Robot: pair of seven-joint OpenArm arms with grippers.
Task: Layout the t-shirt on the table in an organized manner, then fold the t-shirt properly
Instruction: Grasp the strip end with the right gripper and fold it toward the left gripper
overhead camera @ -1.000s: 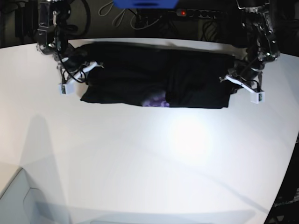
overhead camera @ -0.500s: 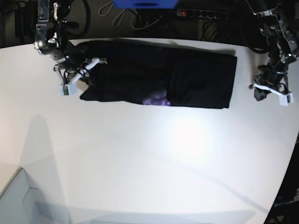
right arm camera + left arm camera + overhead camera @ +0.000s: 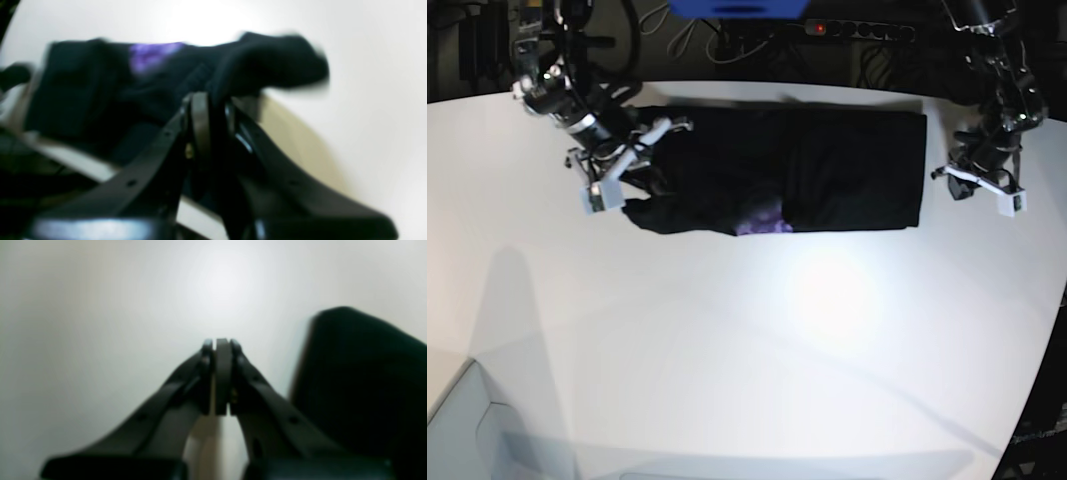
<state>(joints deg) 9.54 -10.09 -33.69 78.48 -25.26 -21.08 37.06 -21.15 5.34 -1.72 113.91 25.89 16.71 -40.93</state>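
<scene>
A: Where does the t-shirt lie?

B: Along the far side of the white counter, spread as a wide black band running left to right in the base view. A small purple print shows at its near edge, about midway along.

A: And the right gripper?

B: It sits at the shirt's end on the left of the base view. In its own wrist camera the fingers stand narrow, with black cloth pinched between them; the fabric bunches up and lifts off the counter just beyond the tips. The purple print is visible further back, blurred.

A: So it holds the shirt?

B: Yes, the fingers are closed on an end of it.

A: The left gripper?

B: It is on the right of the base view, just beside the shirt's other end but apart from it, over bare counter. Its wrist view shows the fingers pressed together with nothing between them. The dark cloth lies off to the side there, not touching the tips, with white counter ahead.

A: Anything else in sight?

B: A power strip with a red light and some cables beyond the counter's far edge.
</scene>
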